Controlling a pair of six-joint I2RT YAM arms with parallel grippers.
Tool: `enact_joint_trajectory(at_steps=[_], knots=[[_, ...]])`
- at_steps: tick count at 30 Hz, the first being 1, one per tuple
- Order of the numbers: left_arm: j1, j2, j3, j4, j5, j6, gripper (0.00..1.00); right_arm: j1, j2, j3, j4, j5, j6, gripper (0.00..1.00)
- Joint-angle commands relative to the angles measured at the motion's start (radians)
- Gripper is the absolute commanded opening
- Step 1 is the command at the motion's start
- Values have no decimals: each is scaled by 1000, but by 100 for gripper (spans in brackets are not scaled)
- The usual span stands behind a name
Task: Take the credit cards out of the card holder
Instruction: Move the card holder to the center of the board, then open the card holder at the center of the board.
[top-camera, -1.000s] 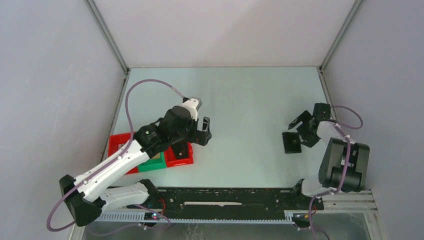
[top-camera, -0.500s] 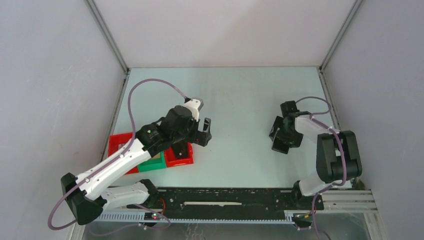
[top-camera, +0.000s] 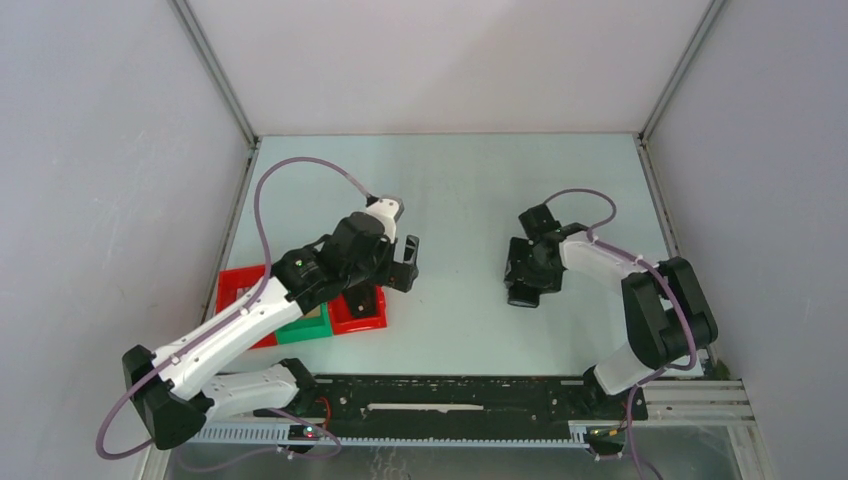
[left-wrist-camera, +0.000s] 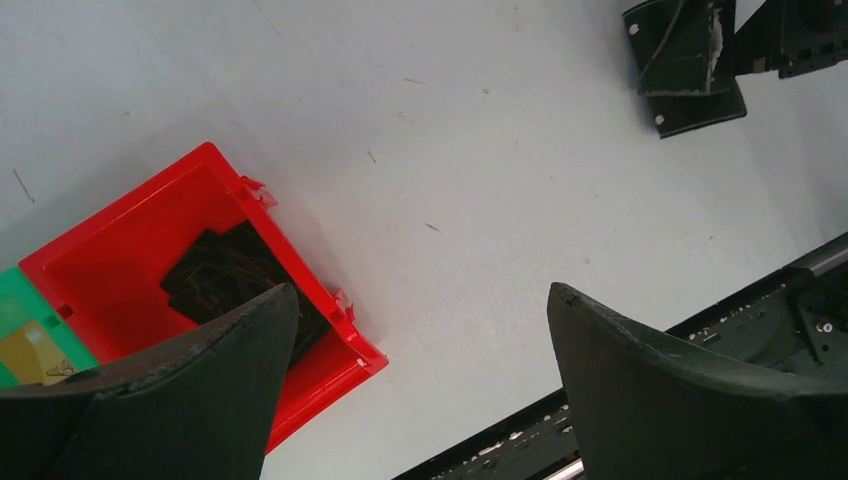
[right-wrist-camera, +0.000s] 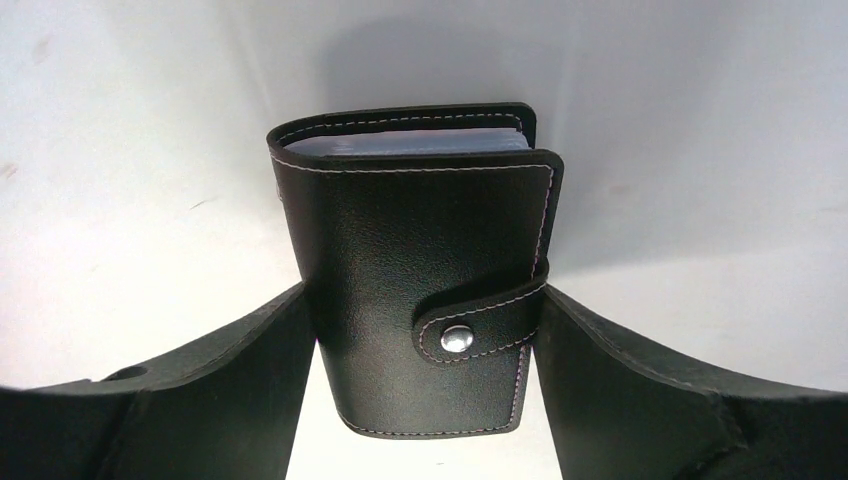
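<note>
R gripper (right-wrist-camera: 424, 318) pinches card holder (right-wrist-camera: 420, 240) (snap (right-wrist-camera: 457, 339) fastened); L gripper (left-wrist-camera: 420, 300) wide, empty; risk: holder twists out if L tugs snap hard.

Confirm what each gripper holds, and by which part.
Right gripper holds the closed card holder, fingers on its two side edges beside the snap strap. Left gripper is open, holding nothing.

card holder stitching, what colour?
Pale whitish stitching on the black card holder; best in right wrist view.
</note>
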Motion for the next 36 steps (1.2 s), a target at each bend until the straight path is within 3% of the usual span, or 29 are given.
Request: enact_joint_trajectory(at_steps=[1,4,9,19,27,36], knots=[[0,20,6,-6,-31,14,100,114,19,46,65,-132,80,83],[0,40,13,-3,-55,-13,100,192,45,71,81,-130,117,86],[2,79,22,18,-28,-80,100,248,64,77,112,-132,157,99],[5,183,61,33,80,-206,100,261,-129,65,15,79,101,100],[4,224,104,51,80,-282,100,327,-112,57,53,170,98,71],[12,220,101,27,64,-272,100,389,4,59,95,204,116,70]])
